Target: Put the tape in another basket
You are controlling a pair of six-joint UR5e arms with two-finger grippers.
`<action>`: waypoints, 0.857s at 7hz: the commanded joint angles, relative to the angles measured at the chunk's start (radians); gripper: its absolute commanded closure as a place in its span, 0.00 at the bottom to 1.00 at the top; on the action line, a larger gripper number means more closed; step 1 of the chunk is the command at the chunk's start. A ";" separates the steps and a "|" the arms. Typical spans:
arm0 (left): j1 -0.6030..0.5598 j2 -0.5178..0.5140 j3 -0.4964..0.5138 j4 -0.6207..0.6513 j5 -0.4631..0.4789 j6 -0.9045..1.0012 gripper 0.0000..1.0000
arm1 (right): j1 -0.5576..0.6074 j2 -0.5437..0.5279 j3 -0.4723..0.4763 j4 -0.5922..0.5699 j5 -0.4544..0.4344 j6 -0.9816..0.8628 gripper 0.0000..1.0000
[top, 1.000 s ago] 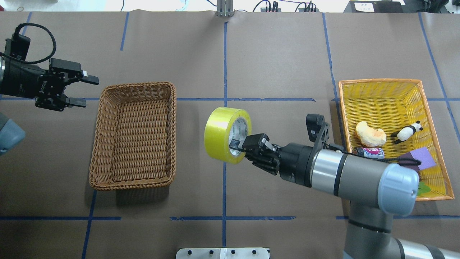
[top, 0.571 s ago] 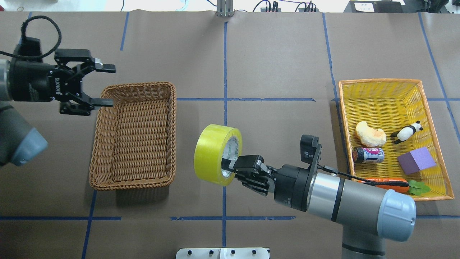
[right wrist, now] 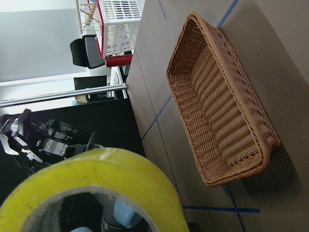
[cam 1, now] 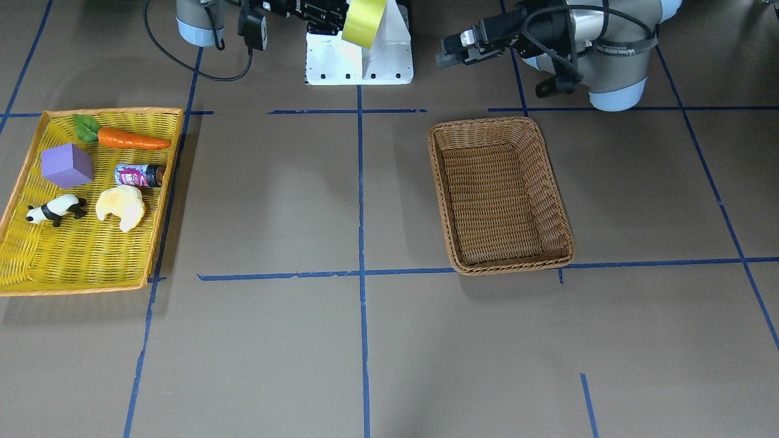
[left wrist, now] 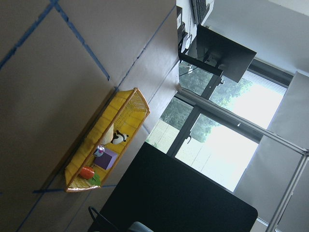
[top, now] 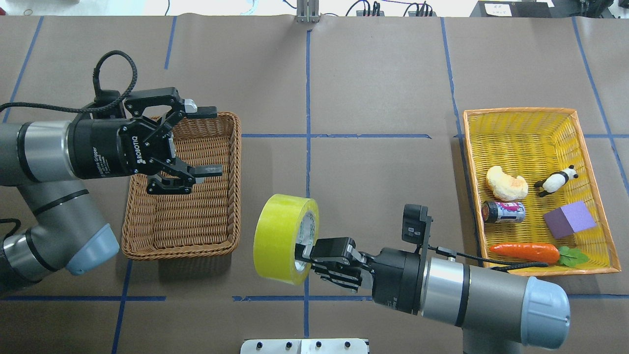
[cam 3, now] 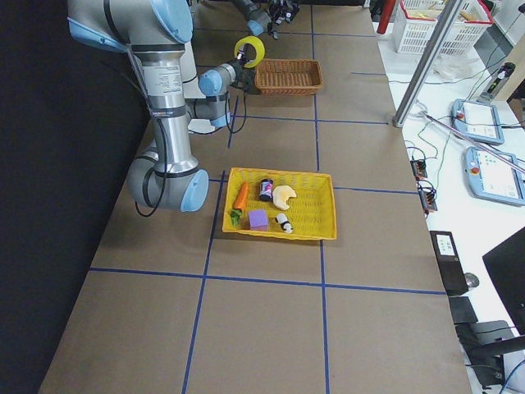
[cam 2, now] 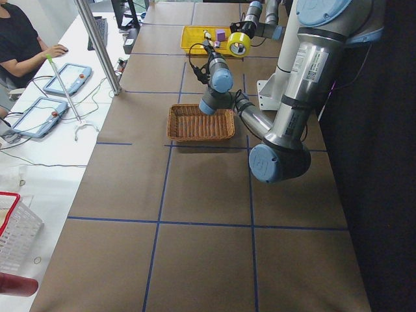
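The yellow-green tape [top: 280, 238] hangs in the air, standing on edge, right of the brown wicker basket [top: 177, 253]. My right gripper [top: 307, 253] is shut on the roll's wall, with one finger inside the core. The tape also shows in the front view [cam 1: 364, 21] and fills the bottom of the right wrist view [right wrist: 96, 179], with the empty basket [right wrist: 222, 116] beyond it. My left gripper [top: 217, 141] is open and empty above the basket's far half, its fingers pointing towards the tape.
A shallow yellow tray [top: 521, 128] at the right holds a croissant [top: 506, 183], a panda [top: 555, 181], a can [top: 503, 211], a purple cube [top: 570, 219] and a carrot [top: 523, 251]. The white robot base plate [cam 1: 359, 61] lies at the near table edge.
My left arm has swung right from outside the basket to above it, still open. My right gripper has carried the tape nearer to the robot and a little left.
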State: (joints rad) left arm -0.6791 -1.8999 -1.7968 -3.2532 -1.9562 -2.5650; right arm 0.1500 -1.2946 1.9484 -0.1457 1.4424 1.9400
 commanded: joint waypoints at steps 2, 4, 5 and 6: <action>0.049 -0.010 -0.021 -0.002 0.003 -0.037 0.00 | -0.010 0.001 -0.017 0.046 0.039 -0.025 0.99; 0.102 -0.013 -0.029 -0.002 0.005 -0.037 0.00 | 0.011 0.006 -0.057 0.047 0.038 -0.036 0.99; 0.127 -0.013 -0.032 -0.002 0.005 -0.037 0.00 | 0.017 0.006 -0.065 0.048 0.036 -0.036 1.00; 0.172 -0.036 -0.027 0.004 0.007 -0.032 0.00 | 0.019 0.006 -0.065 0.048 0.036 -0.036 1.00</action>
State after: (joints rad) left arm -0.5511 -1.9185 -1.8256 -3.2536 -1.9510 -2.6005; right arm 0.1644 -1.2891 1.8889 -0.0984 1.4793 1.9042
